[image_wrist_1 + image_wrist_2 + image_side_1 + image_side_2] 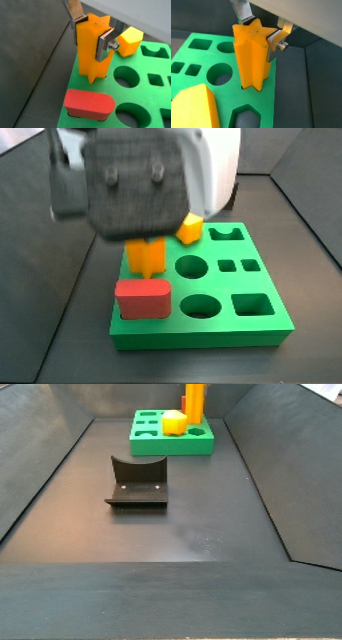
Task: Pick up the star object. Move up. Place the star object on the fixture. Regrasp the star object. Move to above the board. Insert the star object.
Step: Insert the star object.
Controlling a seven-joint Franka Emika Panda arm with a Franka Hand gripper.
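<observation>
Now: star upright in claw, lower end at a hole in the board.

Nearest in a wrist view, claw [91,32] clenched on the star [91,47]; silver fingers [105,44] pinch its upper ridged sides, leaving the lower end free to enter, judged insertion under way. Star stands vertical, likely for alignment with the cut-out. Beneath, green board [137,92]; red block [129,40] seated in it and yellow block seated too, flanking the star. Farther off in a side view, fixture [135,482] stands bare on the dark floor, well apart from the board.
</observation>
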